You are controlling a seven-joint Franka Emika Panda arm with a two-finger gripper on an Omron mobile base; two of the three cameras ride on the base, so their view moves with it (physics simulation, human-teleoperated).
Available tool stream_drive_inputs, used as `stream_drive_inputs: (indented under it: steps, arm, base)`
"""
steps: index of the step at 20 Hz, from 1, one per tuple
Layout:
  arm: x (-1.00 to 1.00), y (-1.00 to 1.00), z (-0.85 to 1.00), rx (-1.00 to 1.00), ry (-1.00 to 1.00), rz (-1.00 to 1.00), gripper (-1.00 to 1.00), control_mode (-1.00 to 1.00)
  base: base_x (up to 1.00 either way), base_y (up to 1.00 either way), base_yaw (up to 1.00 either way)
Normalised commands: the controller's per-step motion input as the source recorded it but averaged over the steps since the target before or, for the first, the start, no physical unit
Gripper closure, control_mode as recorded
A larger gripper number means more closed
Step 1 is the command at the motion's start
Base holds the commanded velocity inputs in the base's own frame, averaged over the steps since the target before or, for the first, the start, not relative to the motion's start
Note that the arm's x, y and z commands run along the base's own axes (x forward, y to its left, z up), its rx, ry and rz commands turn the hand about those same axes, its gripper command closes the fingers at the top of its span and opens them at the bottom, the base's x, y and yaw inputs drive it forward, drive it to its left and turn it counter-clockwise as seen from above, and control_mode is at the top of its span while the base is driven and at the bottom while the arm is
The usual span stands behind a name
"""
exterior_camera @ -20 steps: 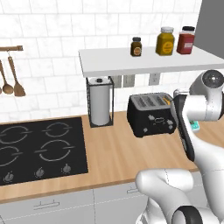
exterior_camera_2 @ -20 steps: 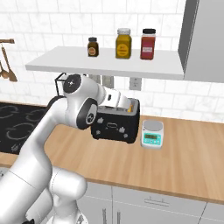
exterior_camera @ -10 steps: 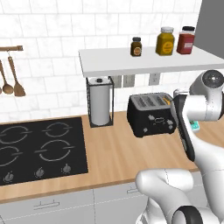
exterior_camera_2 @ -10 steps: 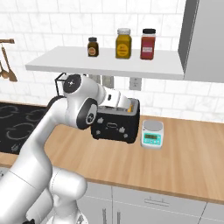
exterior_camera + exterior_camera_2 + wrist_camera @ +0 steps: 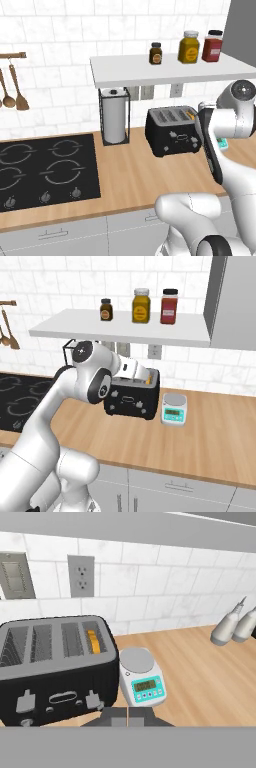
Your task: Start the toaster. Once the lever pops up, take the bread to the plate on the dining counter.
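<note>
A: Where is the bread [image 5: 91,641]?

B: Down in the right-hand slot of the toaster [image 5: 52,669], which sits on the counter [image 5: 200,667] by the wall.

A: And the gripper [image 5: 128,716]?

B: Just in front of the toaster, jaws pressed together, holding nothing.

A: What step is this?

B: Waiting for the toast, I think. Next, once the lever pops up, take the bread.
</note>
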Motion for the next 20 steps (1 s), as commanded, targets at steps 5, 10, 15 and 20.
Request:
stream_drive_inputs:
  steps: [5, 10, 15, 20]
  arm:
    - [0.0, 0.0, 0.0, 0.0, 0.0, 0.0, 1.0, -1.0]
    - [0.0, 0.0, 0.0, 0.0, 0.0, 0.0, 1.0, -1.0]
    - [0.0, 0.0, 0.0, 0.0, 0.0, 0.0, 1.0, -1.0]
    - [0.0, 0.0, 0.0, 0.0, 0.0, 0.0, 1.0, -1.0]
  base:
    - [0.0, 0.0, 0.0]
    - [0.0, 0.0, 0.0]
    - [0.0, 0.0, 0.0]
    - [0.0, 0.0, 0.0]
